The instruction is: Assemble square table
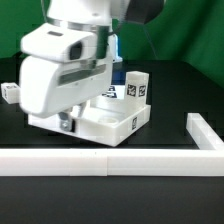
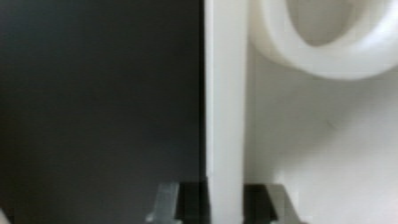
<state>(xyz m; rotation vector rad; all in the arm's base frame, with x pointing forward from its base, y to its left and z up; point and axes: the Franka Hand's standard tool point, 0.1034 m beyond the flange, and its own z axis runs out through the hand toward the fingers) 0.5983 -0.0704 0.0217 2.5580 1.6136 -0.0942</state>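
The square table slab (image 1: 118, 122) is white with a raised rim and lies on the dark table in the middle of the exterior view. My gripper (image 1: 68, 125) reaches down onto the slab's edge on the exterior view's left. In the wrist view the slab's rim (image 2: 224, 100) runs straight between my two dark fingers (image 2: 187, 203), and the gripper (image 2: 224, 206) is shut on it. A round corner ring (image 2: 329, 45) of the slab shows beyond. One tagged white leg stands in the slab's right corner. Another leg (image 1: 8, 93) lies at the exterior view's far left.
A long low white border wall (image 1: 100, 161) runs along the front, with a side piece (image 1: 205, 130) at the exterior view's right. The arm's bulky white body (image 1: 65, 60) hides much of the slab's left part.
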